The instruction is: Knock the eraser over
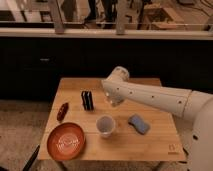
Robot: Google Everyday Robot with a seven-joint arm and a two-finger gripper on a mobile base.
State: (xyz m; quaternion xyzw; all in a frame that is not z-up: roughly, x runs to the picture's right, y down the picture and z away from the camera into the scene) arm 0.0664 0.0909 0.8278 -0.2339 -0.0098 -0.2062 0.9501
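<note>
Worktop (150,142) of pale matt wood, eraser (87,100) matt black, cup (105,125) matt white, plate (66,141) smooth orange with slight sheen, pad (138,123) dull blue-grey, gripper (114,101) near worktop centre on smooth white plastic-looking arm (150,95)

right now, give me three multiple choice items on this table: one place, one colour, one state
1. Where is the pincer? A) beside the eraser, behind the cup B) inside the cup C) on the pad
2. The bowl is what colour? A) green B) orange-red C) white
3. The eraser is A) upright B) lying flat C) in the cup
Answers: 1 A, it hangs by the eraser, beyond the cup; 2 B, its rim is orange-red; 3 A, it stands on end.
</note>
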